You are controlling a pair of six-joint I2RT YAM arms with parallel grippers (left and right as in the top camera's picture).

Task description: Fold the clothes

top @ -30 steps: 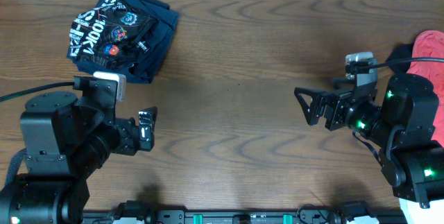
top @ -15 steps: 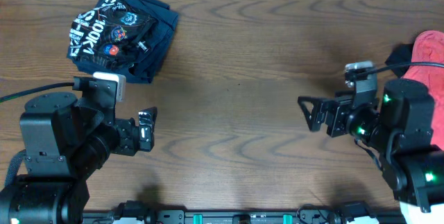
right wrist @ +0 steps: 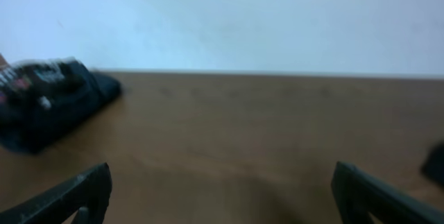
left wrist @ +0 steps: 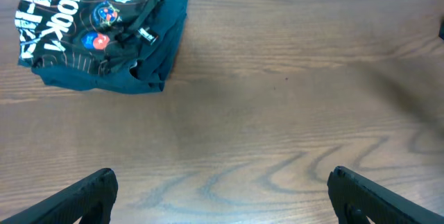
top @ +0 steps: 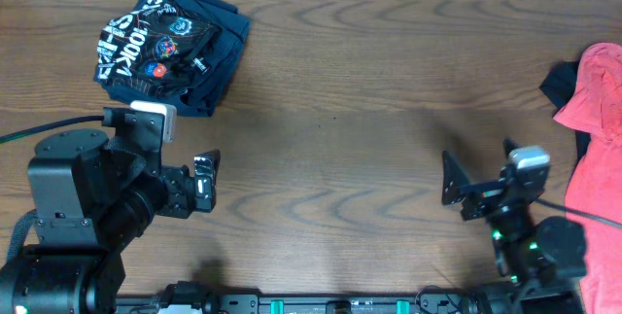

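Note:
The clothes, a black printed jersey (top: pixel 160 47) with white lettering and round badges, lie in a compact bundle at the table's far left corner. Dark blue fabric shows along the bundle's right and lower edges. The left wrist view has the jersey (left wrist: pixel 90 30) at upper left, and it is a blurred shape (right wrist: pixel 48 102) at the left of the right wrist view. My left gripper (top: pixel 206 184) is open and empty, well in front of the jersey, fingertips wide apart (left wrist: pixel 222 189). My right gripper (top: pixel 457 183) is open and empty near the front right, over bare wood (right wrist: pixel 222 182).
A coral-red garment (top: pixel 598 120) lies at the right edge of the wooden table (top: pixel 340 90), with a bit of black cloth (top: pixel 557 86) beside it. A white wall (right wrist: pixel 243 16) rises behind the table's far edge.
The right arm has drawn back toward the front edge, its open gripper moving nearer and slightly right. The left arm and the jersey have not moved.

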